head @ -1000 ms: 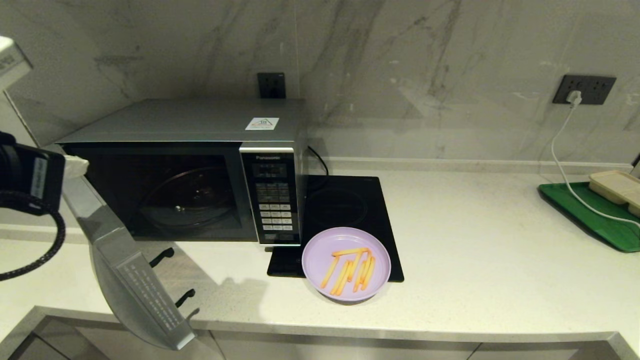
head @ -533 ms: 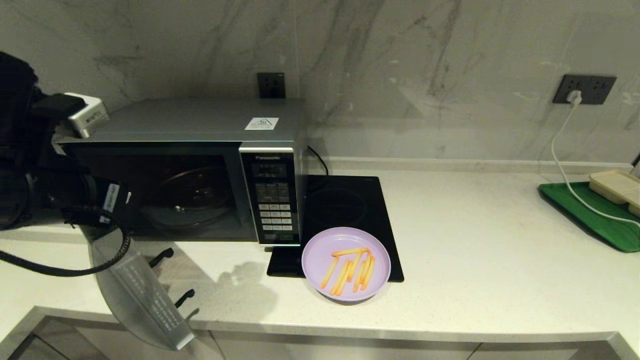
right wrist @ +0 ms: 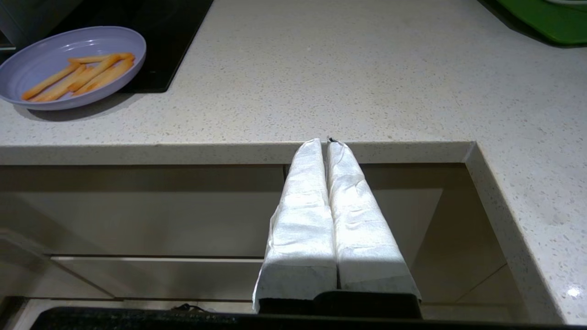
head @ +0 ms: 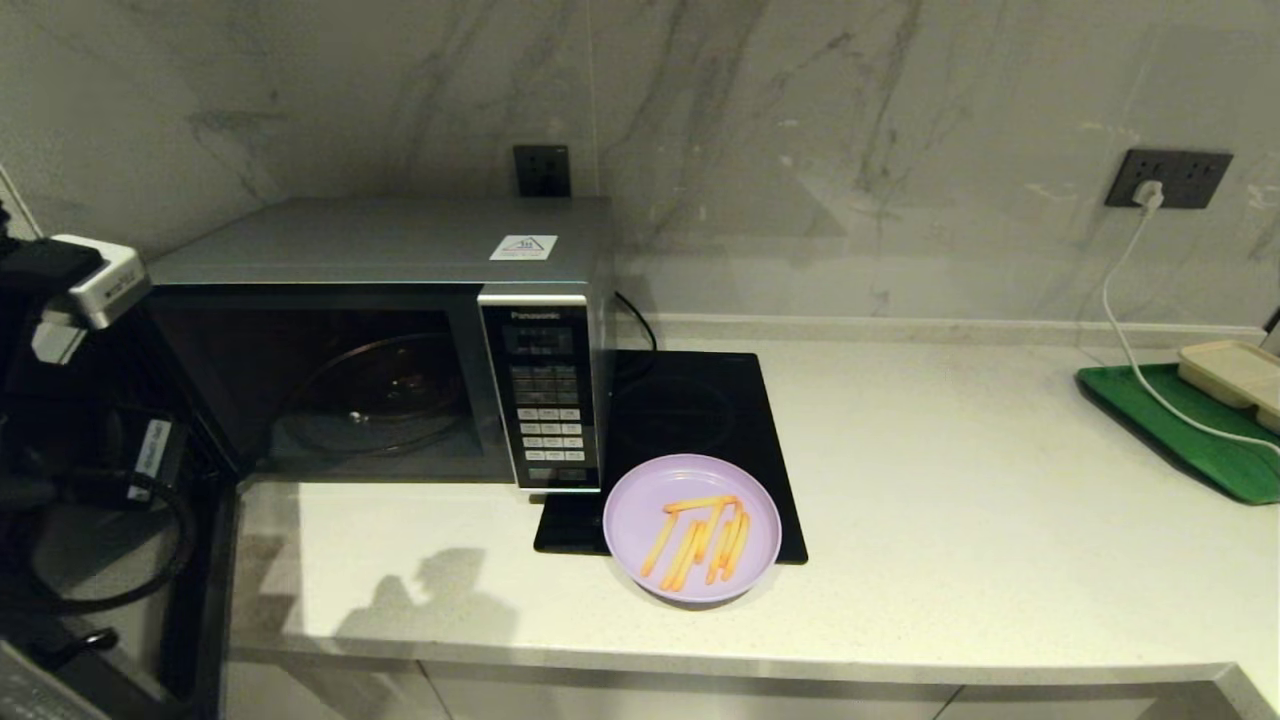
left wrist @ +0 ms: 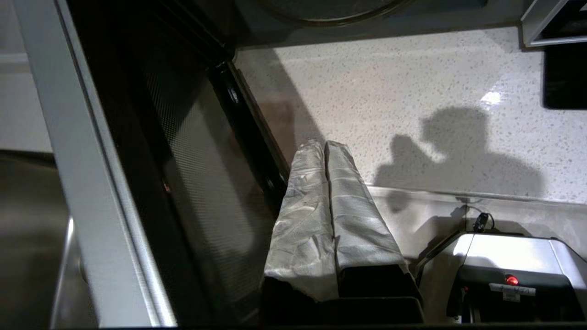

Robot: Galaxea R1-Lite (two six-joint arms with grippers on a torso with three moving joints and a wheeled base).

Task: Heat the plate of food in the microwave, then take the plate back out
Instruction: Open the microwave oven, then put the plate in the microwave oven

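Your plate (head: 692, 528) is lilac, round and shallow with a raised rim, and it carries a loose bunch of thin orange-yellow fries (head: 700, 540). It sits on the counter (head: 950, 480) with its far half over the front right corner of the black cooktop (head: 690, 410), just right of the microwave (head: 400, 330) and outside it. From the right wrist view you see the plate from low and to the side, fries lying nearly parallel.

On the microwave you can read "Panasonic" above the display on the black keypad (head: 545, 400); the key legends are too small to read. A white sticker (head: 523, 247) with a triangle mark lies on its top, its text unreadable. The door (head: 215, 520) is swung wide open toward you at the left, seen almost edge-on, and the glass turntable (head: 375, 395) shows inside the dark cavity.

Your left gripper (left wrist: 326, 151) hangs beside the inner face of the open door, above the counter edge, its two taped fingers pressed together on nothing. In the head view that arm is a dark mass at the left edge, cut off by the frame, and its small labels cannot be read.

Your right gripper (right wrist: 328, 143) is below the counter's front edge, in front of the cabinets, fingers together and empty.

At the far right a green tray (head: 1180, 425) holds a beige tray (head: 1235, 375), both cut off, with a white cord (head: 1125, 330) running up to a wall socket (head: 1170, 178).
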